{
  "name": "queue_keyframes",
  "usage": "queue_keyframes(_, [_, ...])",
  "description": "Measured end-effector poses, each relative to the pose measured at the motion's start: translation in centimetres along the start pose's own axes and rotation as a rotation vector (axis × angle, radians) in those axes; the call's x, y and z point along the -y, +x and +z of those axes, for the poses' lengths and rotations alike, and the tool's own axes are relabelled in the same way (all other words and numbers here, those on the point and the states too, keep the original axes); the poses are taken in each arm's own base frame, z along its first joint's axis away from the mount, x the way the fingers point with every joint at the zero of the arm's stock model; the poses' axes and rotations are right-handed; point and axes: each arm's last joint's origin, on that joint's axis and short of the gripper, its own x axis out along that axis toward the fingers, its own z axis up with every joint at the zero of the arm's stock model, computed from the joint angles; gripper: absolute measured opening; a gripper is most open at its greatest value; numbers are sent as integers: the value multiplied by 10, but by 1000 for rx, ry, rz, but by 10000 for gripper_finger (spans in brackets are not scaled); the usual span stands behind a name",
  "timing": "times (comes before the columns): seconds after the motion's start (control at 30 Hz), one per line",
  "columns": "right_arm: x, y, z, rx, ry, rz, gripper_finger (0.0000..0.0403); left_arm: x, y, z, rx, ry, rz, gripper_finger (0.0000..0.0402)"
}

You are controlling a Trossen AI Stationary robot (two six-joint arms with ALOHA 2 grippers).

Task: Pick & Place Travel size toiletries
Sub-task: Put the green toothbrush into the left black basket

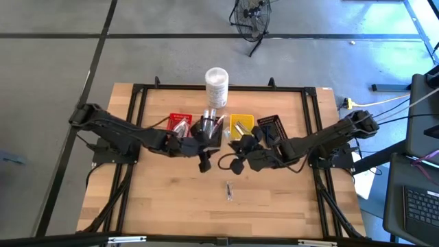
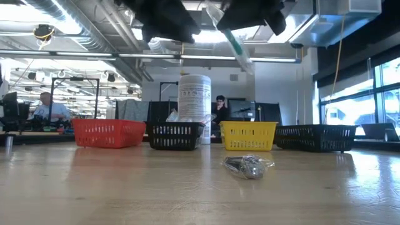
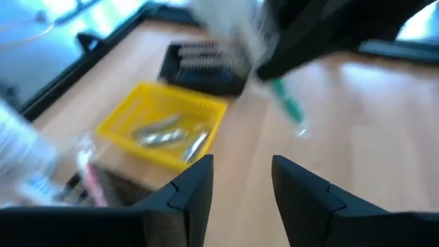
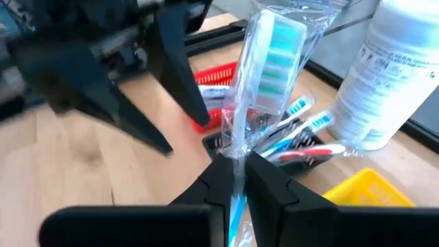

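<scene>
Right gripper [image 4: 235,180] is clamped on a wrapped toothbrush [image 4: 264,62], held in the air above the black basket [image 4: 288,147] that already holds other toothbrushes. Left gripper [image 3: 241,184] hangs close by over the table [image 1: 274,206] with its fingers apart and nothing between them. Sorting looks well along: the red basket [image 1: 180,121], black basket and yellow basket [image 1: 240,123] all hold items. One small wrapped silvery piece [image 1: 229,190] lies alone on the table, not yet placed.

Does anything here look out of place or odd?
One wrapped silvery item lies alone on the bare table, apart from the baskets. The right gripper holds a wrapped toothbrush.
</scene>
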Motion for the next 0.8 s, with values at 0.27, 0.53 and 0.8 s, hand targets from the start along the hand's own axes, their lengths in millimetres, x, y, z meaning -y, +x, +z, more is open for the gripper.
queue_keyframes(0.27, [2,3,-11,-10,18,73,35,-20,10,-39,300,-100,-330,143])
queue_keyframes(0.53, [-3,14,6,100,16,232,36,-24,16,-61,382,-165,-396,143])
queue_keyframes(0.8, [1,40,7,101,29,309,32,-23,17,-60,408,-124,-411,154])
